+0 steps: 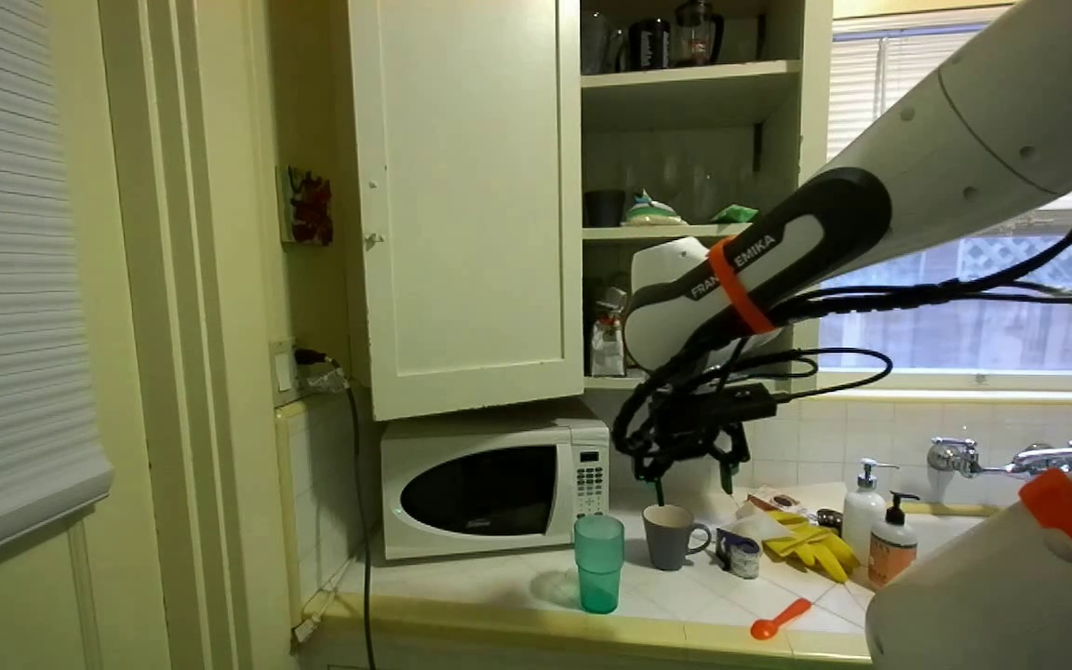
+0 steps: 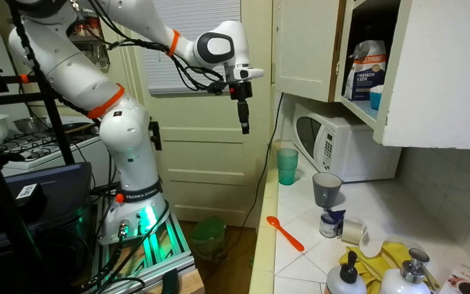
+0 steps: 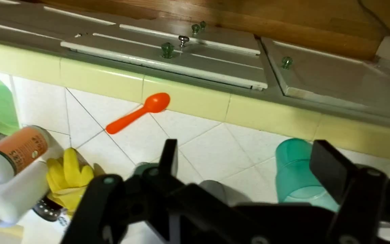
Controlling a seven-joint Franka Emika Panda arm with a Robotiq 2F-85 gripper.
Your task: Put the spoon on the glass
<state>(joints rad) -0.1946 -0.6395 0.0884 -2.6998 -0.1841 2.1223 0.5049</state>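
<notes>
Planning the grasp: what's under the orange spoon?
The spoon has its handle on white tile, its bowl straddling that and the yellow edge tile. The patch directly beneath is covered; anything thin there can't be seen.

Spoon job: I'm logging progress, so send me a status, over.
Tool open, holding nothing. Spoon lying on the counter, bowl end over the yellow trim. Glass upright. Mug near the glass, possibly in the way.

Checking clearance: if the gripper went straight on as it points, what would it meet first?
Probably the counter's yellow edge, between the spoon and the glass. Depth is unclear: in an exterior view the gripper seems just outside that edge, pointing down, so it could miss.
</notes>
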